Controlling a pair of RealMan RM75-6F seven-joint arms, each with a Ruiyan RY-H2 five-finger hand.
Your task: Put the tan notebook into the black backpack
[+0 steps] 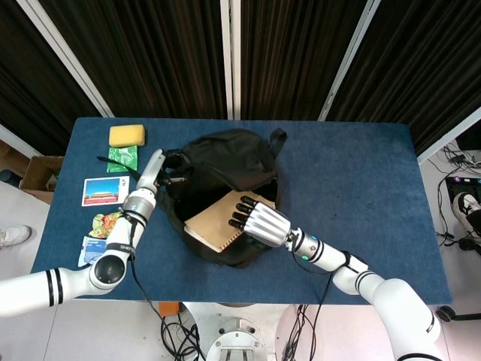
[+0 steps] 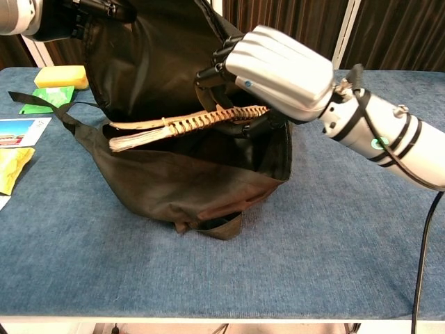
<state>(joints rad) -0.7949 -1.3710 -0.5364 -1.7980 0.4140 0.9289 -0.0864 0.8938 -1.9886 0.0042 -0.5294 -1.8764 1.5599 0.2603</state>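
At the table's nine o'clock edge lie a yellow rectangular sponge (image 1: 127, 135), a green foil packet (image 1: 122, 157), a picture postcard (image 1: 104, 190), a yellow-and-orange snack bag (image 1: 110, 223) and a blue-and-white pouch (image 1: 92, 251) partly hidden under the left forearm; any print on them is too small to read. The left hand (image 1: 154, 169) grips the raised upper rim of the soft black fabric backpack (image 1: 225, 162), holding its mouth open; in the chest view this hand is cut off at the top corner. The tan spiral-bound notebook (image 2: 177, 124) sits tilted inside the backpack's opening, its spiral edge facing the chest camera and its far end in plain view. The right hand (image 1: 259, 220) grasps the notebook at its three o'clock end, fingers (image 1: 242, 210) laid on the cover. The blue cloth-covered table (image 1: 353, 180) surrounds the bag.
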